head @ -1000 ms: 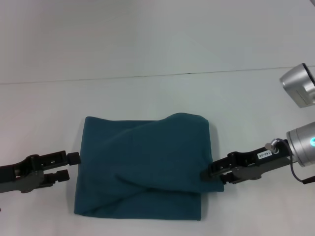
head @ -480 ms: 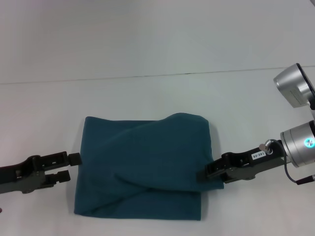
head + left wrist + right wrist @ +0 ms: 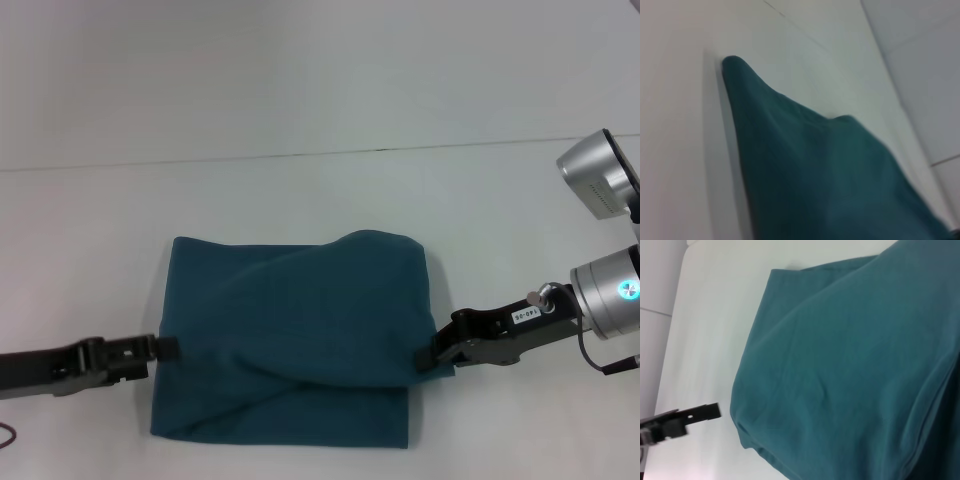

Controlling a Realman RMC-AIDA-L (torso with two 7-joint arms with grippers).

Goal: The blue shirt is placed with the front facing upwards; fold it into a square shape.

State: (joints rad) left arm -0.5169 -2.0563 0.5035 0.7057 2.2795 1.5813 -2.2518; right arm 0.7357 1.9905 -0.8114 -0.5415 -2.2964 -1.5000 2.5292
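The blue shirt (image 3: 295,335) is lying on the white desk (image 3: 300,110), near the robot and about in the middle between both arms. It is already folded into a packet that is almost square, with no print or collar showing. The top layer is not lying flat: a soft ridge is running across it, and the far right corner is bulging up in a rounded hump.

The left hand (image 3: 165,348) is hovering low above the desk, its tip over the left edge of the packet, probably to steady or tuck that side. Whether its fingers are together or apart, I cannot tell.

The right hand (image 3: 428,357) is sitting at the right edge, near the lower corner, where the upper layer is ending. It seems to be placed there to hold or press this loose edge. Its fingers are partly hidden by the cloth, but they are nearly closed.

In my judgement the folding is nearly finished, and only smoothing is remaining.
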